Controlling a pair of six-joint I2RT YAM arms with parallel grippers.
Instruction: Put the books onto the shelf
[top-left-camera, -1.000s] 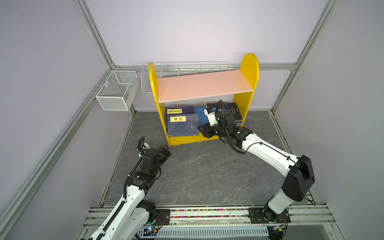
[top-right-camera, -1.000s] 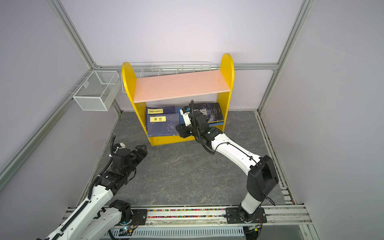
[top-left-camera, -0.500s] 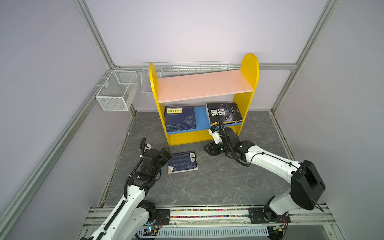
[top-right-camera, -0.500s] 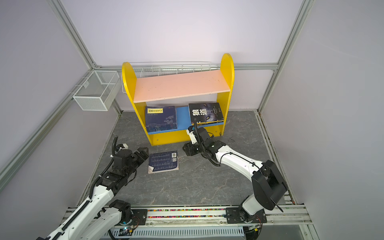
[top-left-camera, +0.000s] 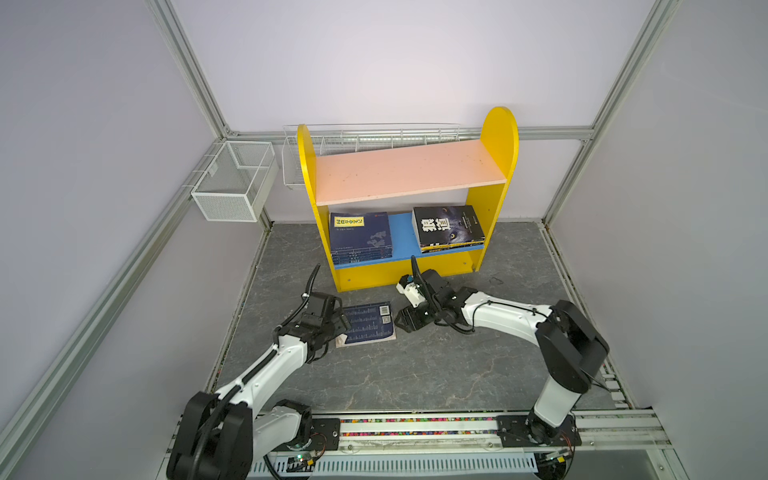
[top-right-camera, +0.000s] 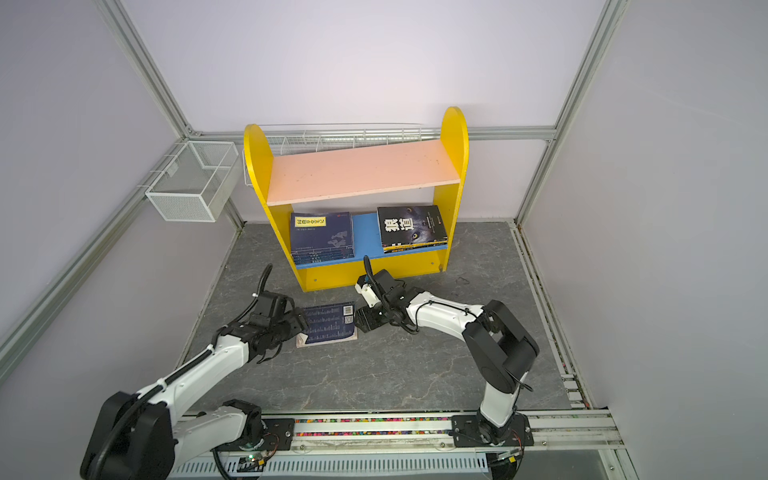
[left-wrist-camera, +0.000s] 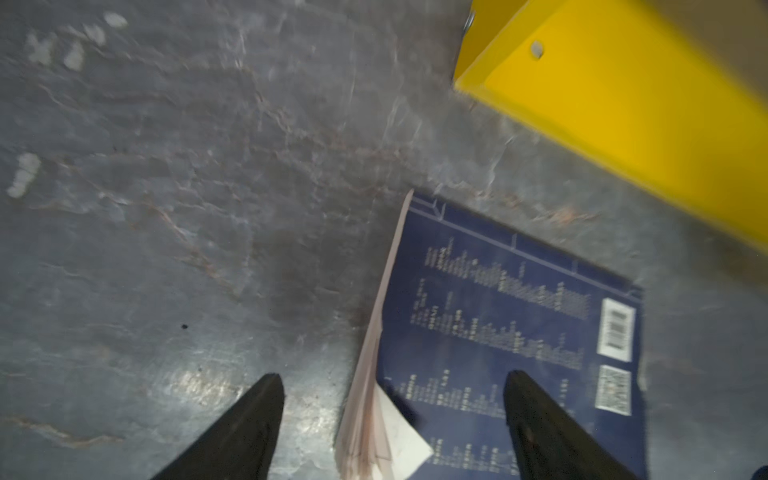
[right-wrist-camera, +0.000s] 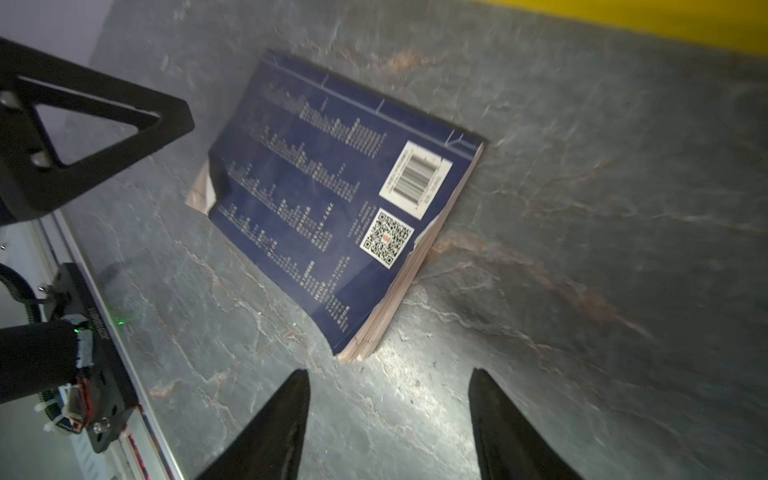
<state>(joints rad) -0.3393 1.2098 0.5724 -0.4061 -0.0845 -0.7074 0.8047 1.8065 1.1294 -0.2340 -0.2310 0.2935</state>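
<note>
Navy book (top-left-camera: 365, 325) lay flat, back cover up, on the grey bench (top-left-camera: 415, 374), just near of the shelf (top-left-camera: 500, 137) but clear of its yellow base. One page corner (left-wrist-camera: 409, 446) was curled out at the book's near-left. The lower blue board carried a navy stack (top-left-camera: 360, 237) on the left and black books (top-left-camera: 446, 226) on the right. Wire baskets (top-left-camera: 232, 183) hung far left.

Left claw (top-left-camera: 340, 322) sat low at the book's left edge, jaws wide, one finger over the cover and one over bare bench, gripping nothing. Right claw (top-left-camera: 404, 322) was just right of the book, jaws apart, empty. Both arms reached low, with the right forearm pointing left.
</note>
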